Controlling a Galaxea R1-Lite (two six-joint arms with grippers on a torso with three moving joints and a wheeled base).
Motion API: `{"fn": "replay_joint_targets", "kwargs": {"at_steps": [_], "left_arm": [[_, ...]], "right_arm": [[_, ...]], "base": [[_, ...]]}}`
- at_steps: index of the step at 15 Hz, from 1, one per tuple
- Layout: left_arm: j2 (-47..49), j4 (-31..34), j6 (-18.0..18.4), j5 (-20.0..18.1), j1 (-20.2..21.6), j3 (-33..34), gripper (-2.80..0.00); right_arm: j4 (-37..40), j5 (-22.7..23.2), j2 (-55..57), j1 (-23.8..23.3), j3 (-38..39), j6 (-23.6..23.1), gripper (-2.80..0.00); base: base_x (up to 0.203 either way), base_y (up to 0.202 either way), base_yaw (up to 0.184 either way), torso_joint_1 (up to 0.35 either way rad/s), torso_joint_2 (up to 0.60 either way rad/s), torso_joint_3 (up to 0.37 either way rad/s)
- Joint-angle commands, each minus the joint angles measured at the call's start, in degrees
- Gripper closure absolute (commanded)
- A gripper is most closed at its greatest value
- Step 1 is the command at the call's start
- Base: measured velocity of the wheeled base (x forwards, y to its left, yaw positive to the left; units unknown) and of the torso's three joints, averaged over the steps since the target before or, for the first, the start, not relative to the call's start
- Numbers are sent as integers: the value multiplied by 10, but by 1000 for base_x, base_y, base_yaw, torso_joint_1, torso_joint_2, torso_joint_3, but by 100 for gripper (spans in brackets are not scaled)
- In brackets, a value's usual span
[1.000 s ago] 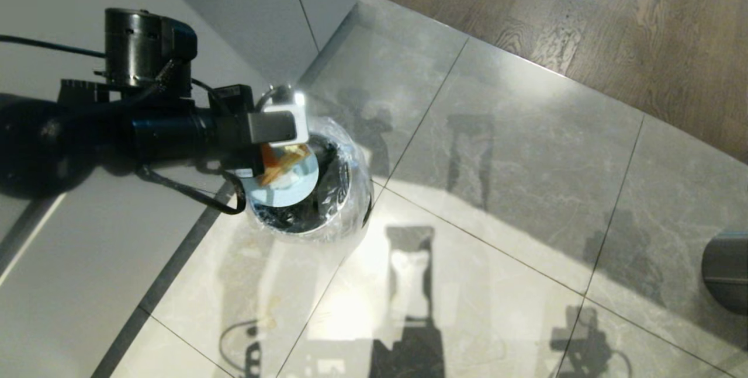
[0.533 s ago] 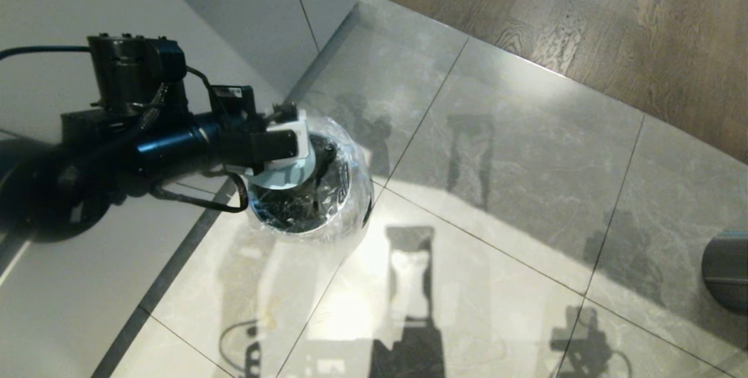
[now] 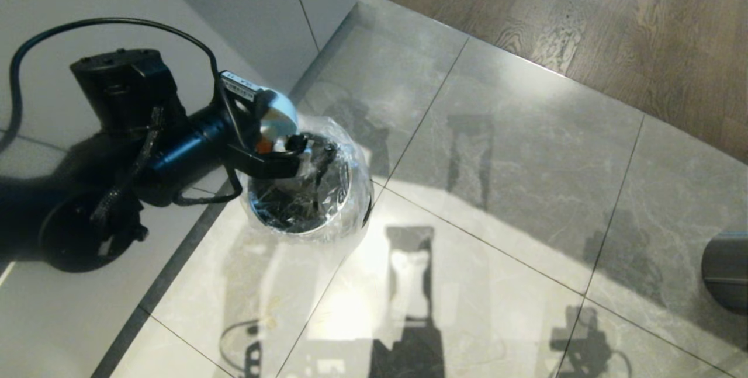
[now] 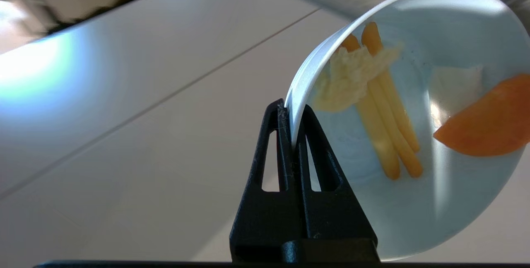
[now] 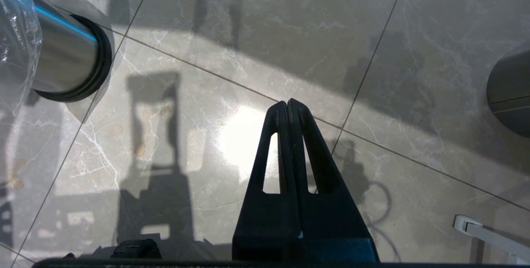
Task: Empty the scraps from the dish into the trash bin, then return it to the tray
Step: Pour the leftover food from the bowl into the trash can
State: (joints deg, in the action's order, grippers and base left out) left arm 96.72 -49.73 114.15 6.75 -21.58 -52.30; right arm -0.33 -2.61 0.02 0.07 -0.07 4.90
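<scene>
Pinching dish (image 4: 434, 201) rim, left gripper (image 4: 292, 110) tilts it w/ scraps (image 4: 385, 110) over trash bin (image 3: 345, 203).

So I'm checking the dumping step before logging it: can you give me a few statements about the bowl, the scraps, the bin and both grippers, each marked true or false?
1. The left gripper is clamped on the rim of the dish. True.
2. The dish is empty. False: the scraps, orange sticks, a pale piece and an orange slice, lie against its inside.
3. The dish is tipped steeply above the trash bin. True.
4. The right gripper holds the bin's plastic bag. False: it is shut on nothing above the tiled floor.
5. The dish sits on the tray. False: no tray is in view; the gripper holds the dish up.
</scene>
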Motion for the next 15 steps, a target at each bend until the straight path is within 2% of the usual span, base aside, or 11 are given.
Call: {"fn": "replay_joint_targets", "kwargs": {"at_steps": [1,3,6,11,13,14,15], "left_arm": [[17,-116,32,1,-2,57,0],[23,-166,40,1,-4,95,0],[30,-202,32,1,-17,125,0],[107,-365,32,0,-30,186,0],[122,-401,48,-5,-30,189,0],[122,-402,72,-17,-30,187,0],[125,-402,78,-38,-28,187,0]], "right_arm": [[0,0,0,0,0,0,0],[0,0,0,0,0,0,0],[0,0,0,0,0,0,0],[0,0,0,0,0,0,0],[0,0,0,0,0,0,0],[0,0,0,0,0,0,0],[0,1,0,0,0,0,0]], "base": [[0,0,0,0,0,0],[0,0,0,0,0,0],[0,0,0,0,0,0],[0,0,0,0,0,0],[0,0,0,0,0,0],[0,0,0,0,0,0],[0,0,0,0,0,0]]}}
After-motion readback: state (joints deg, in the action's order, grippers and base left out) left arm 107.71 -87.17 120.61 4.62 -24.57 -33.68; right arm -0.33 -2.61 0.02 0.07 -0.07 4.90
